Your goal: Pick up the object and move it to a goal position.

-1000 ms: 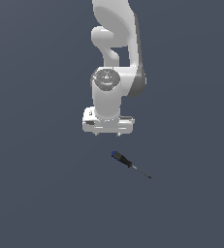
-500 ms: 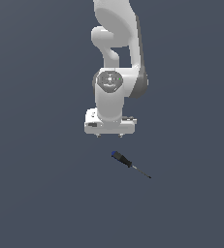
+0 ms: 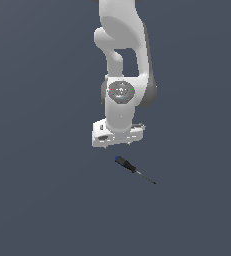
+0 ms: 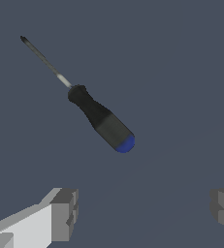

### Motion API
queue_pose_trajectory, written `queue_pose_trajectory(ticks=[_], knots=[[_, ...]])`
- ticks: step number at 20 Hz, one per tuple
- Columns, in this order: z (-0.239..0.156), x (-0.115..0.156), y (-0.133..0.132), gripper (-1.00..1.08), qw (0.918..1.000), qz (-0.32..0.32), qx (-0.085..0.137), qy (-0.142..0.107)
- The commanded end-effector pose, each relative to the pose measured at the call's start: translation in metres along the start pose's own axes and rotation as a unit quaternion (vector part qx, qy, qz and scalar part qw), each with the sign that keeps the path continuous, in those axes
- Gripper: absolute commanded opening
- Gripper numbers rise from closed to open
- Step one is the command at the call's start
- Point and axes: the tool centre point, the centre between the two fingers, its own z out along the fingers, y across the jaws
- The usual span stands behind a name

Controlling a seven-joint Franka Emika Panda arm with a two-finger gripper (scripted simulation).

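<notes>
The object is a small screwdriver point(image 3: 131, 167) with a black handle, blue end cap and thin dark shaft, lying flat on the grey floor. In the wrist view the screwdriver point(image 4: 98, 116) lies diagonally, blue cap toward the fingers. My gripper point(image 3: 118, 142) hangs just above and slightly to the exterior view's left of the blue cap, not touching it. In the wrist view my gripper point(image 4: 142, 208) is open, its two grey fingertips point(image 4: 65, 213) set wide apart with nothing between them.
The white arm point(image 3: 122, 55) rises straight up behind the gripper. Plain dark grey floor point(image 3: 47, 200) surrounds the screwdriver, with no other objects in view.
The wrist has turned slightly, so the gripper body now sits tilted in the exterior view. The screwdriver has not moved.
</notes>
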Motion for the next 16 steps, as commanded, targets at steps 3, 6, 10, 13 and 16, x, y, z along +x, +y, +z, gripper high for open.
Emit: queue_pose_trajectory(ticks=[3, 6, 10, 13, 16], knots=[[0.009, 0.017, -0.011, 1.00, 0.9976, -0.069, -0.002, 0.003], [0.016, 0.029, -0.020, 1.00, 0.9927, -0.120, -0.003, 0.006], [0.025, 0.044, -0.031, 1.00, 0.9822, -0.187, -0.004, 0.011], [0.033, 0.055, -0.040, 1.00, 0.9715, -0.236, -0.004, 0.014], [0.039, 0.064, -0.048, 1.00, 0.9600, -0.280, -0.004, 0.018]])
